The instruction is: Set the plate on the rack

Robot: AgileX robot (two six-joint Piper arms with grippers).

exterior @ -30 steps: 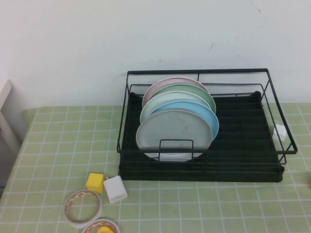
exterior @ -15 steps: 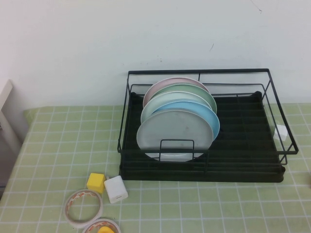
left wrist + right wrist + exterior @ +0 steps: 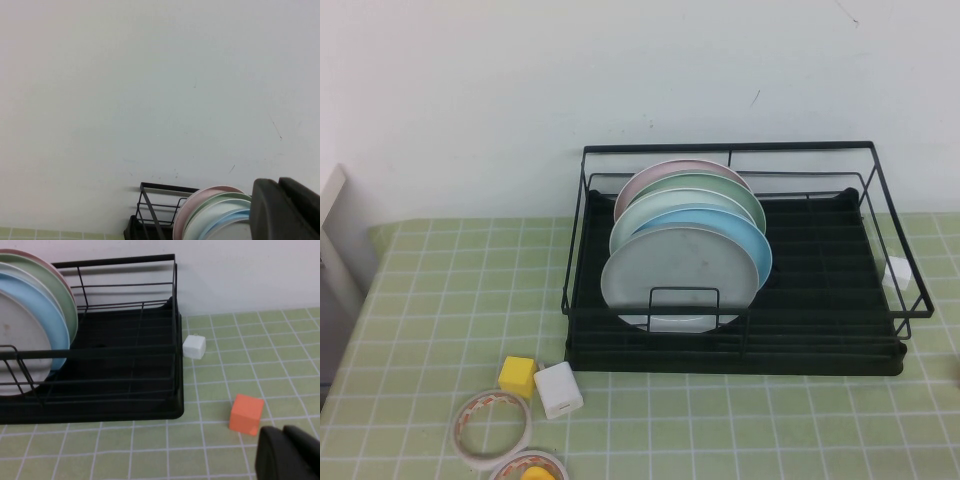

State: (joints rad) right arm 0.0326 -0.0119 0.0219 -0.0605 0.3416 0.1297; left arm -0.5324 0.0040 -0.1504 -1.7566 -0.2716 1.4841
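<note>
The pale grey plate [image 3: 680, 275] stands upright at the front of a row of plates in the black wire rack [image 3: 730, 147]. It also shows in the right wrist view [image 3: 20, 350] inside the rack [image 3: 115, 261]. In the left wrist view only its top edge [image 3: 235, 232] shows, beside the rack's rail [image 3: 165, 188]. Neither gripper shows in the high view. My left gripper [image 3: 287, 210] is shut and empty, raised in front of the plates. My right gripper [image 3: 290, 455] is shut and empty, raised over the table to the right of the rack.
Behind the grey plate stand light blue [image 3: 740, 230], mint, green and pink plates. A white cube [image 3: 896, 271] lies right of the rack, an orange cube [image 3: 246, 413] near my right gripper. A yellow cube [image 3: 516, 376], white block [image 3: 558, 389] and tape rolls [image 3: 492, 428] lie front left.
</note>
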